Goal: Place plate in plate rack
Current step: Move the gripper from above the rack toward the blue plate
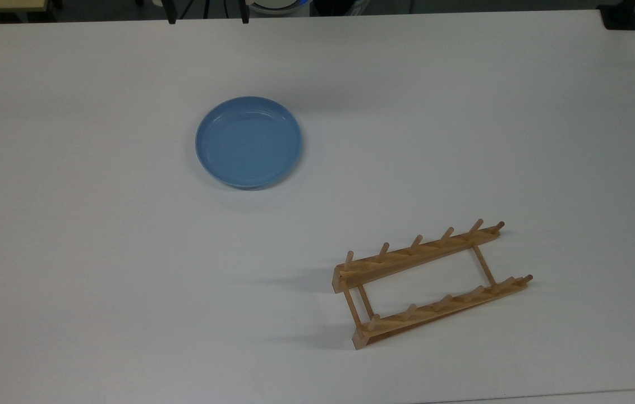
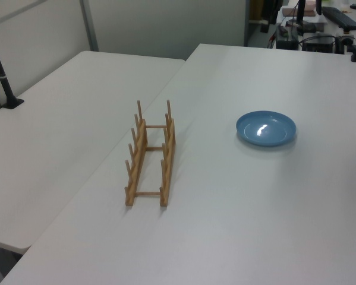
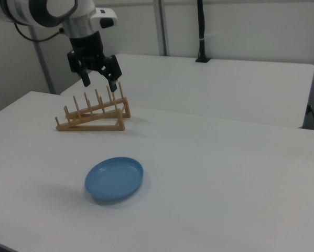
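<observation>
While hand [image 3: 99, 84] hangs open, plate [image 1: 248, 141] lies flat on table [image 1: 99, 269], well apart from bare plate rack [image 1: 429, 283].

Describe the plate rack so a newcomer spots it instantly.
On the white table, look toward the top view's lower right, away from the blue plate. The plate rack is the only wooden thing there: two long parallel rails joined by thin crossbars, each with a row of upright pegs, holding nothing.

The plate [image 1: 248, 141] is seen flat on the desk [image 1: 99, 269], well apart from the plate rack [image 1: 427, 283], which is set toward the top view's lower right. In the right view, the hand [image 3: 99, 82] is held above the desk, spread wide.
</observation>
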